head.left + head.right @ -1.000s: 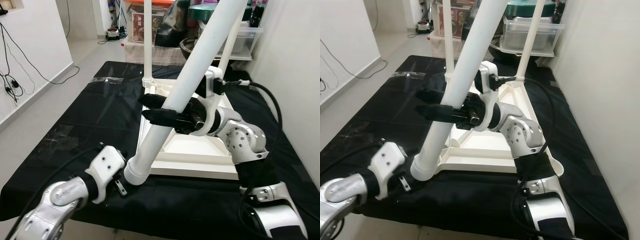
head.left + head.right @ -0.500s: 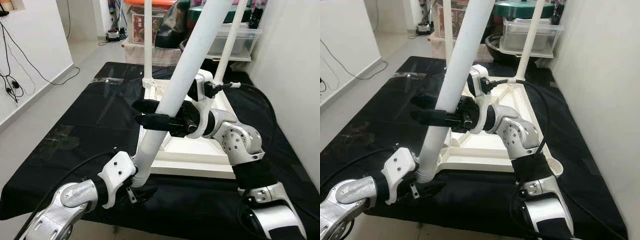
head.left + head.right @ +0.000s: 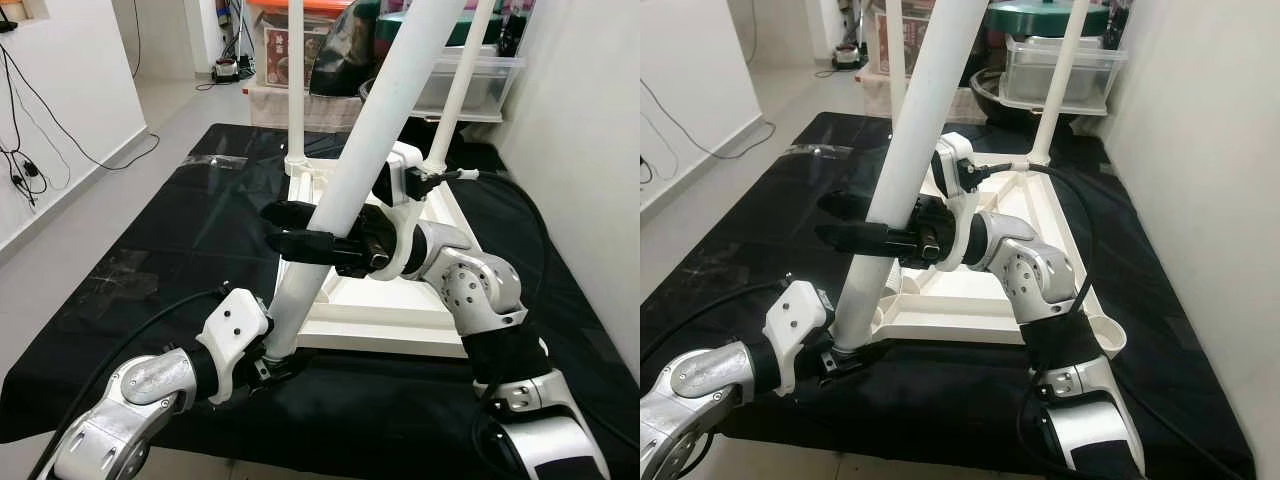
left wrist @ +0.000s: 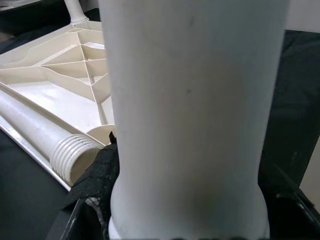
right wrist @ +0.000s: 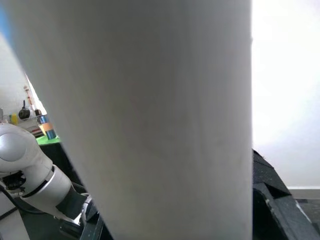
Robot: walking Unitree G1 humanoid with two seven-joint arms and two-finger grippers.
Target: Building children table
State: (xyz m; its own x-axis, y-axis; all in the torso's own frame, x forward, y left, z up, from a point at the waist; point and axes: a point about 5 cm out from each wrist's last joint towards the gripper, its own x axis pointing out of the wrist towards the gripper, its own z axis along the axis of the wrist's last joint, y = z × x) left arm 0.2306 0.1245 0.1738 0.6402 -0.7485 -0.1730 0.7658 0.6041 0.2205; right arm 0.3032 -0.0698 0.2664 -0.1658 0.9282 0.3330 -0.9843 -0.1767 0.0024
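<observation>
Both end effectors clenched on white table leg (image 3: 350,190): right end effector (image 3: 290,230) mid-leg, left end effector (image 3: 272,365) at base, beside upturned tabletop (image 3: 390,300).

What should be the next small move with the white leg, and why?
Probably tip the leg upright over the near-left corner of the tabletop. The left gripper holds its lower end at that corner, and the right gripper clamps it midway, but it leans, while the two fitted legs stand straight.
</observation>
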